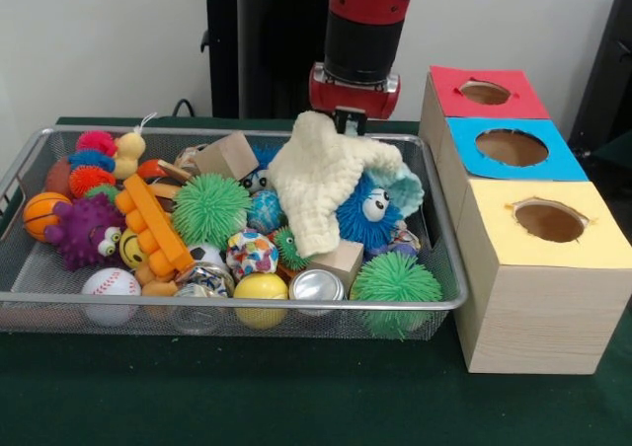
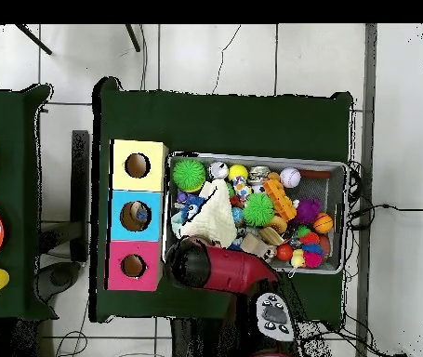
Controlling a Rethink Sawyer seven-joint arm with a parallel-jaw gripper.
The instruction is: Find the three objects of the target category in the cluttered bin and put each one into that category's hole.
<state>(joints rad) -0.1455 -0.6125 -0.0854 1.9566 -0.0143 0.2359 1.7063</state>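
While the gripper [image 1: 350, 120] hangs at the cluttered bin's [image 1: 30, 150] far rim, cream cloth [image 1: 321, 175] lies just in front; finger state can't be told.

Silver mesh bin [image 1: 30, 150]; cream cloth [image 1: 321, 175]; green spiky balls [image 1: 209, 209]; box [image 1: 538, 268] tops red, blue, yellow

No words, brand names, numbers or signs can be read in either view. The wooden box [image 1: 538, 219] with its red, blue and yellow tops at the right of the front view carries colour only, no lettering. The toys heaped in the cluttered bin [image 1: 20, 170] show patterns and drawn faces but no legible print.
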